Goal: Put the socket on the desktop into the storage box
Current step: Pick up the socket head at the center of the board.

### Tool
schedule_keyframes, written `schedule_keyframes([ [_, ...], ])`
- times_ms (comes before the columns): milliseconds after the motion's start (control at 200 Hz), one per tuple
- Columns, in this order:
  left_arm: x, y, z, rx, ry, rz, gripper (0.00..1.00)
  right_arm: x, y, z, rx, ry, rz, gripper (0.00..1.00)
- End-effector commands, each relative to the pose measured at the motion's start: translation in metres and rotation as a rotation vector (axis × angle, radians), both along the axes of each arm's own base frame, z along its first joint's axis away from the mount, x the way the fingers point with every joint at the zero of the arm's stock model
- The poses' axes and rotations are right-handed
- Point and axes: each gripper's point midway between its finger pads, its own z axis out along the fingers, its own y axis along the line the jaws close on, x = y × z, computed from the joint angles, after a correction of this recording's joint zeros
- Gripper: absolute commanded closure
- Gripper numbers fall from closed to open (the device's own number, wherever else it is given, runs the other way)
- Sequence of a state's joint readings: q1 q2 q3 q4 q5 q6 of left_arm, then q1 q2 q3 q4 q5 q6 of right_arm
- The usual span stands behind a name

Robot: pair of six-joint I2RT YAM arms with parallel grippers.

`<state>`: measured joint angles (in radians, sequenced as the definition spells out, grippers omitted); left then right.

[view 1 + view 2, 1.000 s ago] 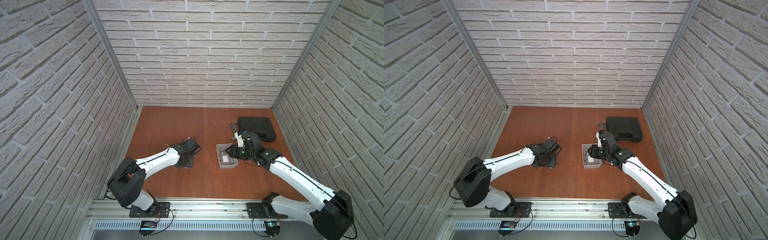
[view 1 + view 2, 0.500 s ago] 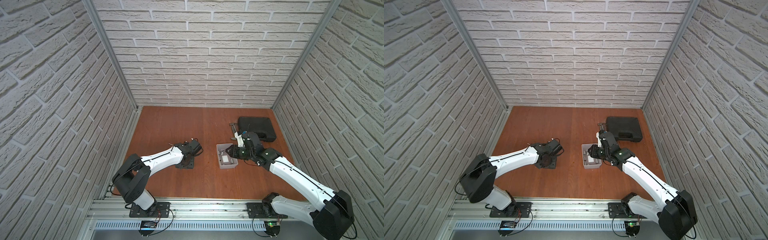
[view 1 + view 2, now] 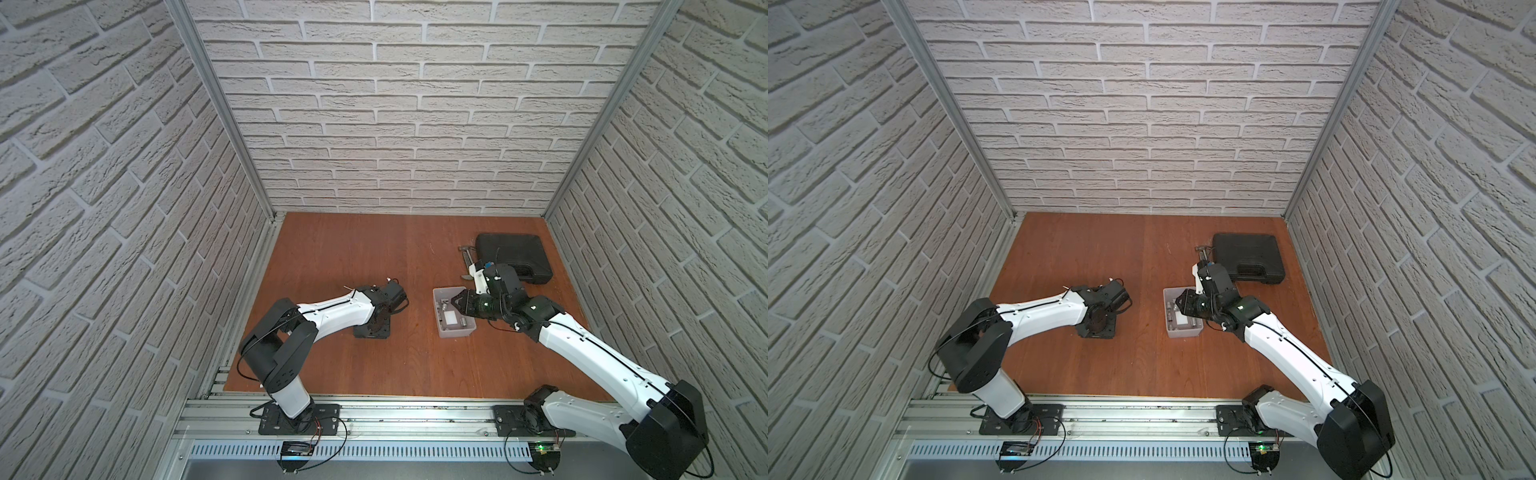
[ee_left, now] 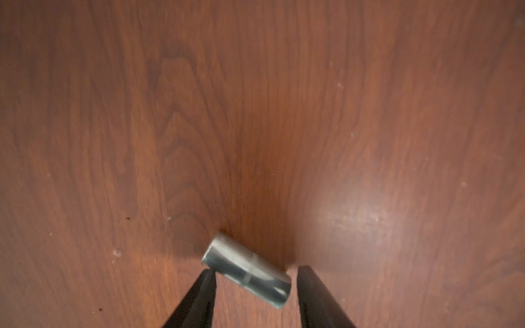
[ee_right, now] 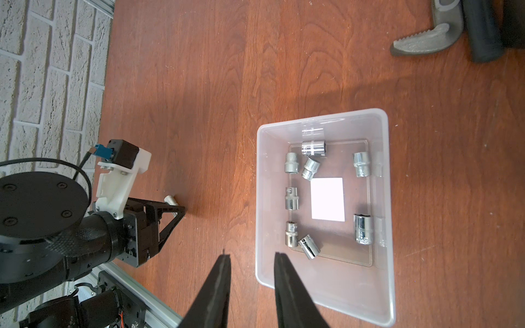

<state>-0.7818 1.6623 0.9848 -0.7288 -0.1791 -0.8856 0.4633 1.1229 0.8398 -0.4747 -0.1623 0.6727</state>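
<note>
A short silver socket (image 4: 247,269) lies on its side on the reddish-brown desktop (image 4: 255,113). My left gripper (image 4: 255,269) points straight down over it, open. One fingertip (image 4: 208,277) touches the socket's end; the opposite fingertip stands a little off. One end of the socket (image 5: 170,199) shows beside the left gripper (image 3: 372,328) in the right wrist view. The translucent storage box (image 5: 386,198) (image 3: 457,332) holds several sockets (image 5: 312,147) around a white patch. My right gripper (image 5: 251,254) (image 3: 455,300) is open and empty, its jaws well above the box.
A black tool case (image 3: 513,257) (image 3: 1248,257) lies at the back right. A grey toothed wrench (image 5: 420,39) (image 3: 467,259) rests beside it, behind the box. Brick walls close three sides. An aluminium rail (image 3: 374,411) runs along the front edge.
My left gripper's jaws have narrowed around the socket, and the left arm's elbow has swung inward. The right arm and the box have not moved.
</note>
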Motion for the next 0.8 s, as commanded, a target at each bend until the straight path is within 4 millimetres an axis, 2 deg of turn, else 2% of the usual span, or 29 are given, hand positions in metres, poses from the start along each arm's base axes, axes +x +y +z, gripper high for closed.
schedule_keyframes([
  [0, 0.001, -0.004, -0.003, -0.015, 0.01, 0.022, 0.5, 0.003, 0.005, 0.01, 0.008, -0.035, 0.023, 0.68],
  [280, 0.008, -0.001, -0.006, -0.022, 0.005, 0.037, 0.55, 0.002, 0.006, 0.009, 0.01, -0.035, 0.026, 0.68],
  [600, 0.005, -0.001, -0.018, -0.017, 0.036, 0.033, 0.68, 0.003, 0.005, 0.011, 0.002, -0.038, 0.026, 0.68],
  [795, 0.006, -0.002, -0.017, -0.021, 0.031, 0.032, 0.77, 0.004, 0.006, 0.012, 0.003, -0.037, 0.029, 0.68],
])
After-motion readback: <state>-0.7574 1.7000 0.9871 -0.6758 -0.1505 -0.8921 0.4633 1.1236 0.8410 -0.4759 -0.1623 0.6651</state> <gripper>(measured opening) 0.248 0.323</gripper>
